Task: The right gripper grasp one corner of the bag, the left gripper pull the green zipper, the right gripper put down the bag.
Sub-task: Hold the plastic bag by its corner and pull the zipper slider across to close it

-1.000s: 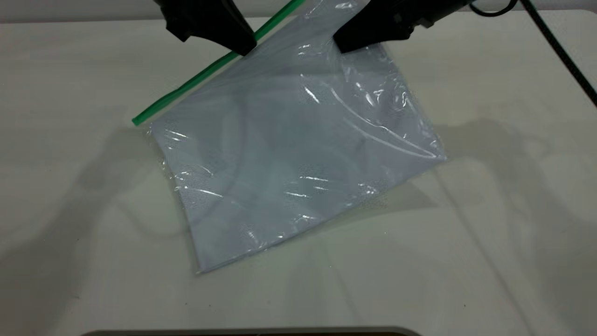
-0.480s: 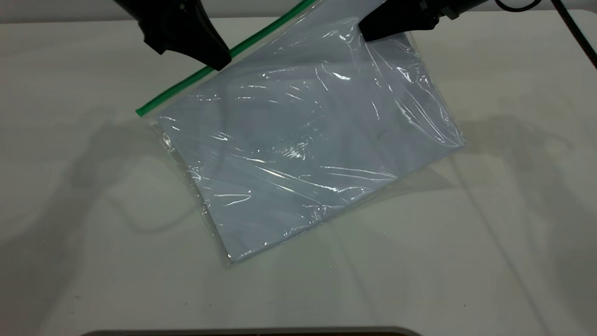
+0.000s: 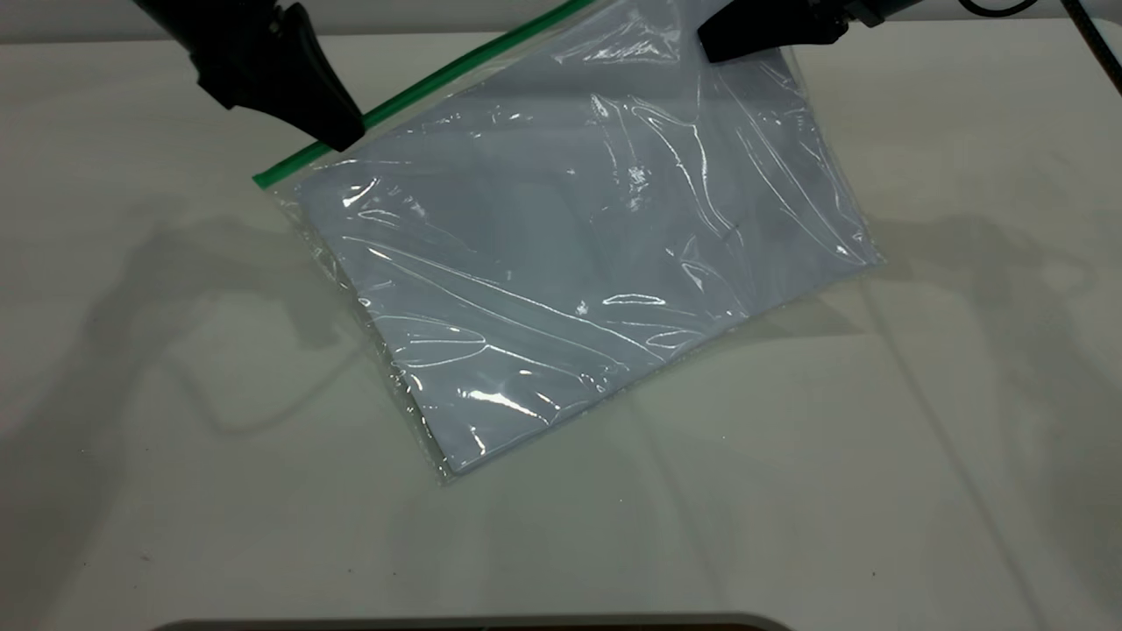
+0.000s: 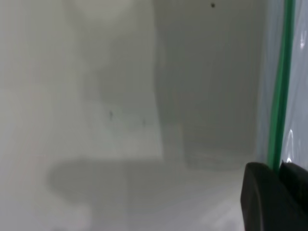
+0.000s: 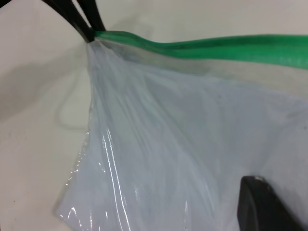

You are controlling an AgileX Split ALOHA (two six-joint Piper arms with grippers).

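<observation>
Nearest part of the table (image 3: 175,491) bare to its front edge. One bag (image 3: 578,263) lies skewed across the middle, its near corner on the surface, its far side lifted. One green zipper (image 3: 421,86) trims its far-left edge. Left gripper (image 3: 337,136), fingers pressed together on the zipper near its left end. Right gripper (image 3: 714,48) pinching the bag's far corner
</observation>
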